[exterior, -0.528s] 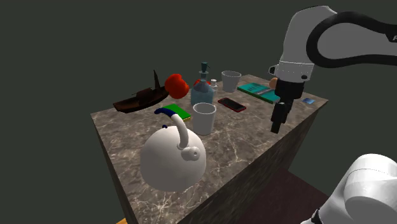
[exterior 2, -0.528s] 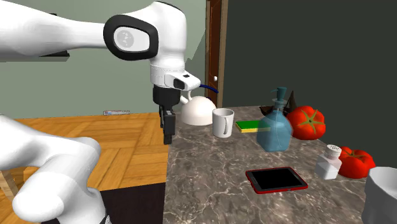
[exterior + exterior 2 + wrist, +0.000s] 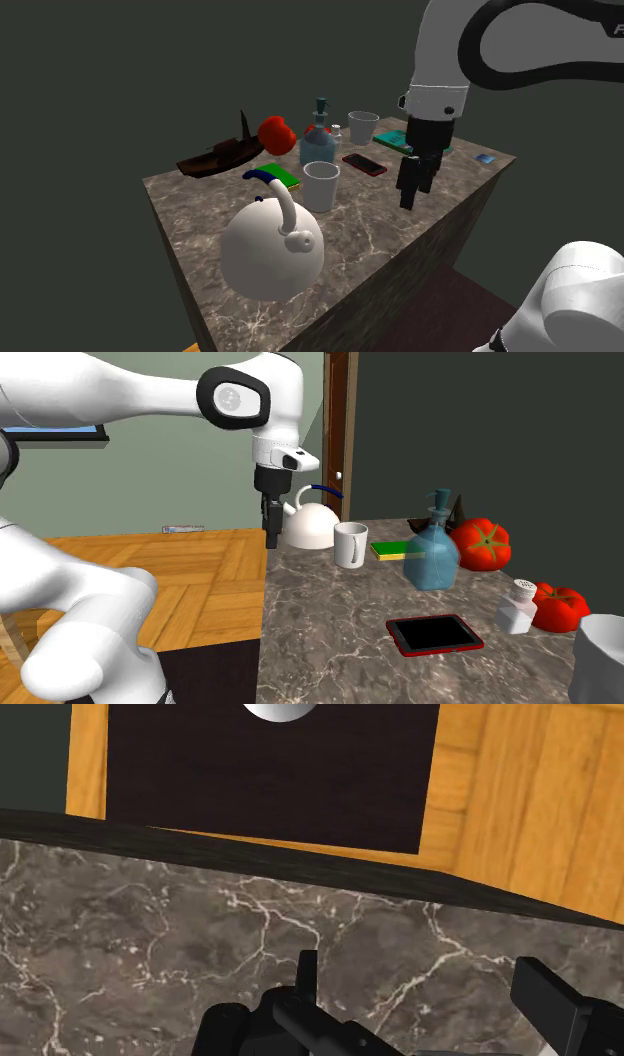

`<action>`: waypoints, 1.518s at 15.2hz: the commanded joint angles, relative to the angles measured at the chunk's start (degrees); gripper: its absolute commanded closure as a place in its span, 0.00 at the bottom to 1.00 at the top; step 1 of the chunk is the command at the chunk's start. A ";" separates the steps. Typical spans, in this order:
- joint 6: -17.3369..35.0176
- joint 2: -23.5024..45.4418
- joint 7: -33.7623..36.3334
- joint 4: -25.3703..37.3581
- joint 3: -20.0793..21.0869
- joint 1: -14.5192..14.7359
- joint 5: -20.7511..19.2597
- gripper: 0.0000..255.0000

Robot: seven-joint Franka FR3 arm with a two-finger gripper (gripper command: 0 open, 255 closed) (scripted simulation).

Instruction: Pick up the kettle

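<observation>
gripper (image 3: 408, 197) vertical above marble counter (image 3: 400, 245) edge, fingers (image 3: 548, 996) wide apart, empty, well apart from white kettle (image 3: 272, 252)

The kettle (image 3: 270, 255) is plain white, with a squat, rounded, dome-like body. A slim handle arches over it, white along its rise and dark blue at the top. A small round piece on its side may be the spout or a lid knob; that is hard to tell. It stands upright near the white mug (image 3: 321, 185), to that mug's lower left in the shoulder view and behind it in the second exterior view.
</observation>
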 commanded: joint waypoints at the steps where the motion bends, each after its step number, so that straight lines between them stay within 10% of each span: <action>1: -0.81 2.42 3.59 2.98 2.36 0.24 1.34 0.00; 11: -3.80 20.69 22.66 23.66 14.47 0.19 3.57 0.00; 19: -8.29 42.21 41.20 47.32 23.81 3.13 -2.71 0.00; 23: -6.22 42.62 41.52 45.52 23.82 3.53 -2.88 0.00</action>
